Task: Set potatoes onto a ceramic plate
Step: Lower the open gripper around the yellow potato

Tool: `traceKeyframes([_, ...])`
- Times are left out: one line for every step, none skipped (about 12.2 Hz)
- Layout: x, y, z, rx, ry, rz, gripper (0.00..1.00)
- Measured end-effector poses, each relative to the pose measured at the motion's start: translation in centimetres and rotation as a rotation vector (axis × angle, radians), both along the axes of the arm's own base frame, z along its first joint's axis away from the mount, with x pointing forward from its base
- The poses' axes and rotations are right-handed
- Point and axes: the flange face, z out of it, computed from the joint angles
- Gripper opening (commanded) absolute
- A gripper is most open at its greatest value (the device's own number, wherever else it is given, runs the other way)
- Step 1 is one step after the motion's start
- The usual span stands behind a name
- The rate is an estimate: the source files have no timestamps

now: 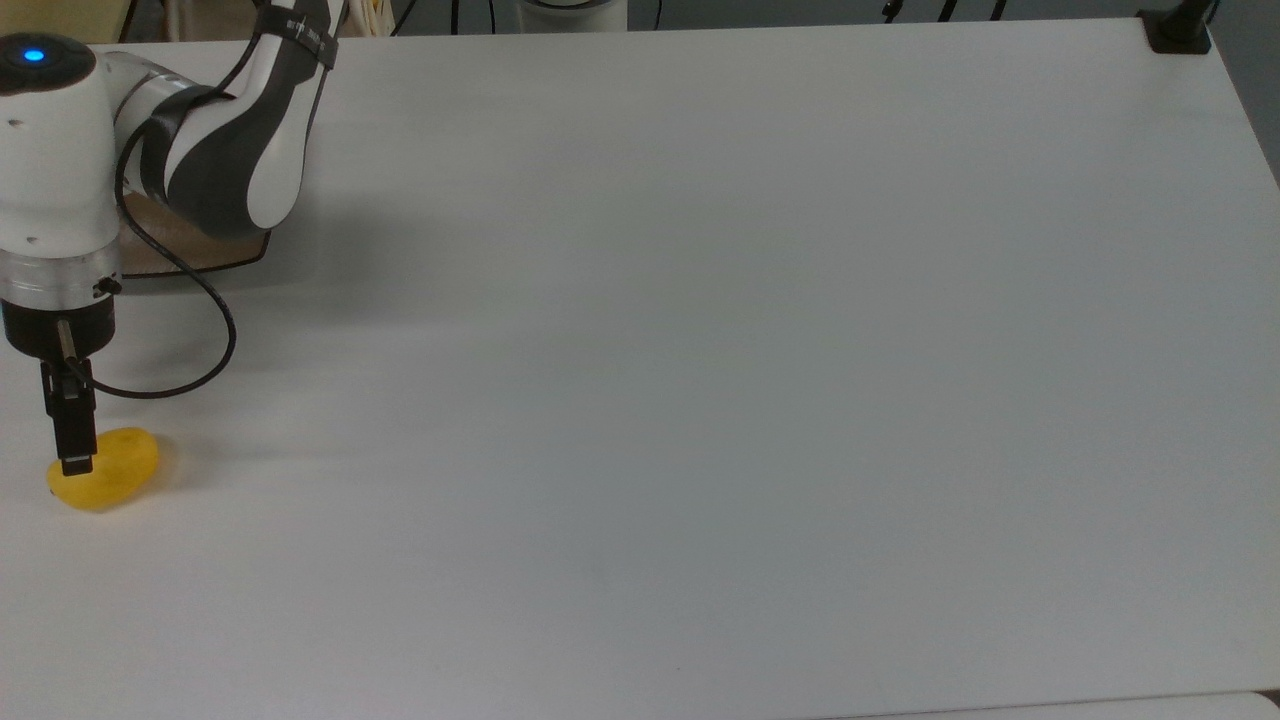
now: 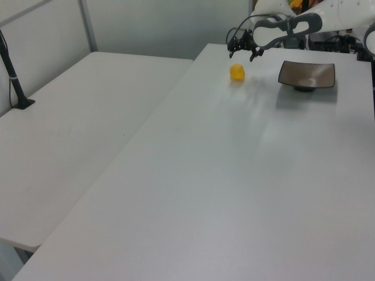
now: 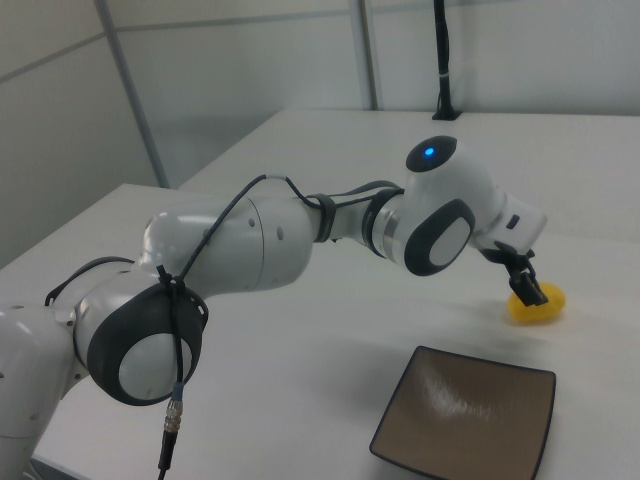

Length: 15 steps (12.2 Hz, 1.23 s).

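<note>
The potato (image 1: 108,480) is a small yellow oval lying on the white table near the top view's left edge. It also shows in the left view (image 2: 237,72) and the right view (image 3: 538,308). My gripper (image 2: 242,54) hangs open just above it, fingers spread to either side in the left view. In the top view my gripper (image 1: 76,455) overlaps the potato's left end, and in the right view the gripper (image 3: 524,284) sits at its upper edge. The brown square ceramic plate (image 2: 306,75) stands apart from the potato; the plate (image 3: 465,415) holds nothing, and the arm covers most of the plate (image 1: 195,252) in the top view.
The white table (image 1: 700,350) stretches wide to the top view's right. A black post base (image 1: 1178,30) stands at its far corner. A second white table (image 2: 76,117) adjoins it on the left view's left. A black cable (image 1: 205,300) loops off the wrist.
</note>
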Motion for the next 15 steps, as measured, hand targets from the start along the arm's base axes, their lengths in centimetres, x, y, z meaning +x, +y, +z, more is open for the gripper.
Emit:
traceKeyframes([0.1,0.0,-0.4,-0.001,0.001,0.002,1.00])
traceKeyframes([0.1,0.0,-0.8,-0.002,0.006,0.005,1.00])
traceKeyframes([0.1,0.0,-1.3,-0.002,0.013,0.009,1.00])
traceKeyframes([0.1,0.0,-1.8,-0.003,0.021,0.013,1.00])
traceKeyframes([0.2,0.0,-2.4,-0.007,0.016,0.016,1.00])
traceKeyframes([0.3,0.0,-2.9,-0.016,0.002,0.019,1.00])
traceKeyframes([0.3,0.0,-3.3,-0.018,-0.001,0.021,1.00])
traceKeyframes([0.4,0.0,-3.8,-0.030,0.010,0.030,1.00])
traceKeyframes([0.4,0.0,-4.3,-0.047,0.024,0.041,1.00])
traceKeyframes([0.4,0.1,-4.7,-0.060,0.035,0.049,0.89])
traceKeyframes([0.4,0.2,-4.9,-0.067,0.040,0.054,0.78])
traceKeyframes([0.4,0.2,-5.0,-0.072,0.044,0.061,0.67])
traceKeyframes([0.5,0.3,-5.0,-0.079,0.044,0.069,0.55])
traceKeyframes([0.5,0.3,-4.9,-0.087,0.040,0.078,0.43])
traceKeyframes([0.5,0.3,-4.9,-0.095,0.037,0.089,0.32])
